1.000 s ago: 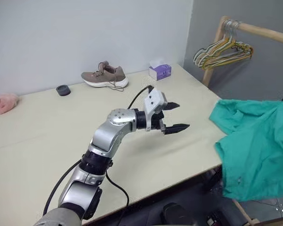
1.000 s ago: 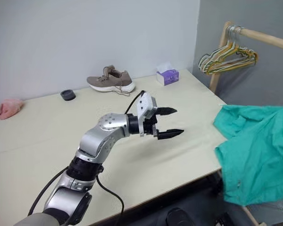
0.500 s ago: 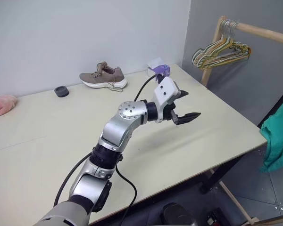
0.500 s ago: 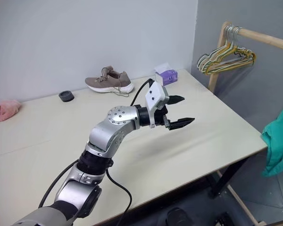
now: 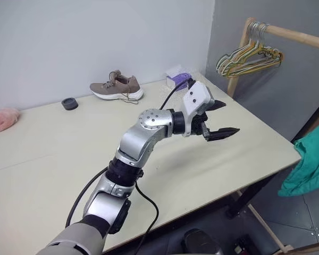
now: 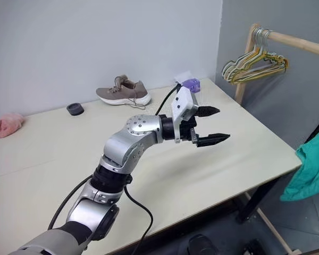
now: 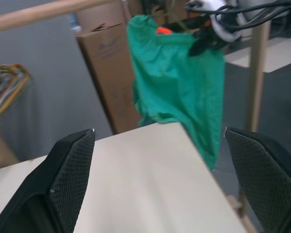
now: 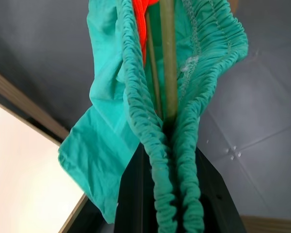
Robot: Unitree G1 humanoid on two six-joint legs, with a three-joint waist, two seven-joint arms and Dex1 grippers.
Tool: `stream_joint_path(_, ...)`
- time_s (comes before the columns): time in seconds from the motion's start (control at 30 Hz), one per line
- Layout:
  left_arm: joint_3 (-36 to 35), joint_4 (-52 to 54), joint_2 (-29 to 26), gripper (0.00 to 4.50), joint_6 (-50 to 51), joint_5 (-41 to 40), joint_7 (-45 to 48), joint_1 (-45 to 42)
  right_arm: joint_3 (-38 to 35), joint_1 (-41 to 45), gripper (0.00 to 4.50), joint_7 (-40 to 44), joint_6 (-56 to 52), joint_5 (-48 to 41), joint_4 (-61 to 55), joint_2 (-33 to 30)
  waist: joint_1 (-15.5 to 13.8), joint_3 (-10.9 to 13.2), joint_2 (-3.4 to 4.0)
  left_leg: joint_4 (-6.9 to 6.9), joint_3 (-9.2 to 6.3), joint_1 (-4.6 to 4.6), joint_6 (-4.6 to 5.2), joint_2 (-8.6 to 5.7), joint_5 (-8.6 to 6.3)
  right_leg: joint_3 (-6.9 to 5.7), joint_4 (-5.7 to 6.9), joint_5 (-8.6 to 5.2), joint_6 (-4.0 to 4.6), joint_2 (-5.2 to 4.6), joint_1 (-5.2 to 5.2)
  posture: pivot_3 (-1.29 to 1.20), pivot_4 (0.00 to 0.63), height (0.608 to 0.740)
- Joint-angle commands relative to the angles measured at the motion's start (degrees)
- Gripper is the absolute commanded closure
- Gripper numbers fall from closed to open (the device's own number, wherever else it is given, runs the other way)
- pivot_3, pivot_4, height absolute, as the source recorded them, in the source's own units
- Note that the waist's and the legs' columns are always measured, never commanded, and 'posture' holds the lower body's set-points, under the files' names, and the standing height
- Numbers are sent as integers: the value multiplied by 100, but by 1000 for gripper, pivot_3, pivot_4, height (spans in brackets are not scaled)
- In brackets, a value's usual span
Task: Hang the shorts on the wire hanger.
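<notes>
left eye view: left tool (image 5: 219, 118) level, agape

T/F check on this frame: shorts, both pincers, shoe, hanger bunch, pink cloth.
1. The right pincer is shut on the shorts. True.
2. The left pincer is shut on a hanger. False: it is open and holds nothing, over the table.
3. The shorts lie flat on the table. False: they hang off the table's right edge, gripped at the waistband.
4. The brown shoe sits near the table's far edge. True.
5. The bunch of hangers hangs from the wooden rail. True.
6. The pink cloth lies beside the shorts. False: it is at the table's far left.
</notes>
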State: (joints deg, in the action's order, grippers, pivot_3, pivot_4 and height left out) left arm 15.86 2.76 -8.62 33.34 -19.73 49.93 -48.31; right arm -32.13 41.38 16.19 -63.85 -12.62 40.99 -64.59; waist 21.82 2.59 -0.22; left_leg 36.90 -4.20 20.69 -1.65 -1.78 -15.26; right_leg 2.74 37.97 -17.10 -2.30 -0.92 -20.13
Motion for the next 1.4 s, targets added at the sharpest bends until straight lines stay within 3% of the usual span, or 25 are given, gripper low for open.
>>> stream_joint_path(0.03,-6,215,-1,14,53,-218,244,-255,83,248,4500,37,139,-6,152,-213,3,0,0,0,1,0,0,-1,0,-1,0,0,-1,0,1,-393,1,740)
stream_joint_path(0.2,24,147,18,14,13,-228,342,-382,63,434,4500,51,149,-96,351,-204,8,1,-1,0,1,-2,0,-1,0,-2,-3,-1,-1,-1,5,-389,5,740)
stream_joint_path(0.43,52,117,45,0,7,-240,411,-414,-509,465,2232,-180,139,-396,-35,-92,4,1,1,1,0,-2,0,-6,0,-2,-3,-2,-5,-6,7,-391,3,740)
stream_joint_path(0.63,82,87,-15,0,-11,-204,455,-348,-1128,202,83,-722,339,-487,-1178,303,0,1,2,1,-6,-2,0,-7,0,0,-3,-3,-9,-7,7,-391,0,740)
stream_joint_path(0.83,108,48,-69,0,-16,-194,491,-296,-878,-187,32,-1028,1550,-175,-2357,611,-15,-1,16,3,-12,-1,0,-15,0,6,-1,-3,-20,-16,6,-384,0,740)
stream_joint_path(1.0,150,41,-151,0,-37,-155,498,-207,-595,-315,32,-1309,2505,203,-2661,658,-24,-2,32,4,-14,-2,0,-24,0,9,0,-6,-30,-25,6,-378,0,740)
stream_joint_path(1.23,179,105,-261,0,-23,-136,473,-98,-745,-310,32,-1556,1996,58,-2702,916,-101,-1,47,9,-15,-3,4,-35,1,15,3,-6,-37,-34,10,-368,0,740)
stream_joint_path(1.4,153,150,-371,0,-59,-65,382,24,-463,-556,32,-964,2542,-194,-3583,1319,-118,-5,55,9,-15,-7,5,-38,1,20,5,-5,-40,-35,12,-363,0,740)
